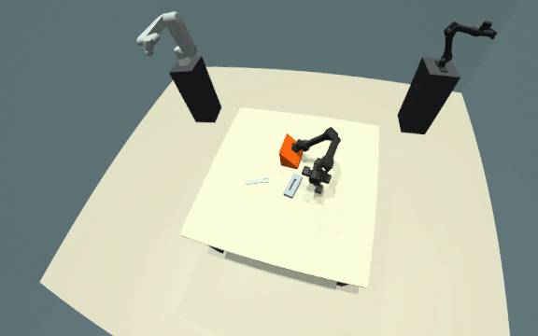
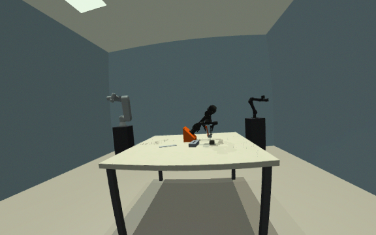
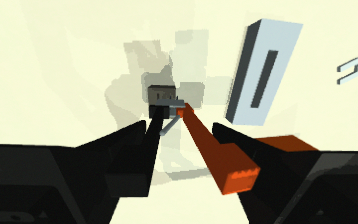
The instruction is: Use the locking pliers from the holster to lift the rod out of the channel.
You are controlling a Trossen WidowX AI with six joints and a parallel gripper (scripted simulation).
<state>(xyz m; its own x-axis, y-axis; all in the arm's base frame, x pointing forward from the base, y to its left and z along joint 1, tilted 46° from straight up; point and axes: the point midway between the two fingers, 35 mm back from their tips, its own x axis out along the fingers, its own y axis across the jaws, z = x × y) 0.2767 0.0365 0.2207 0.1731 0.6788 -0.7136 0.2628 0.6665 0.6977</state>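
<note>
Pliers [image 2: 209,136] [image 3: 172,111] — one pair: one orange handle [image 2: 207,130] [image 3: 210,137], one black handle [image 3: 154,145].

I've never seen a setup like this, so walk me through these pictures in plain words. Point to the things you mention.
The machine is one jointed black arm [image 1: 333,149] [image 2: 204,115], rising from an orange wedge [image 1: 289,161] [image 2: 187,137] [image 3: 287,143] on a pale table [image 1: 269,233] [image 2: 188,160]. One picture looks down from above, one faces the table from its edge, and one looks out from the arm's wrist past its fingers.

On the table lie a grey slotted block [image 1: 289,191] [image 2: 192,144] [image 3: 249,87] and a flat strip with a forked end [image 1: 255,182] [image 2: 168,146]. A small dark block sits below the fingers.

The fingers appear to hold pliers by their spread handles, one black, one orange. I cannot make out a rod in the slot. Two other arms stand on pedestals behind.
</note>
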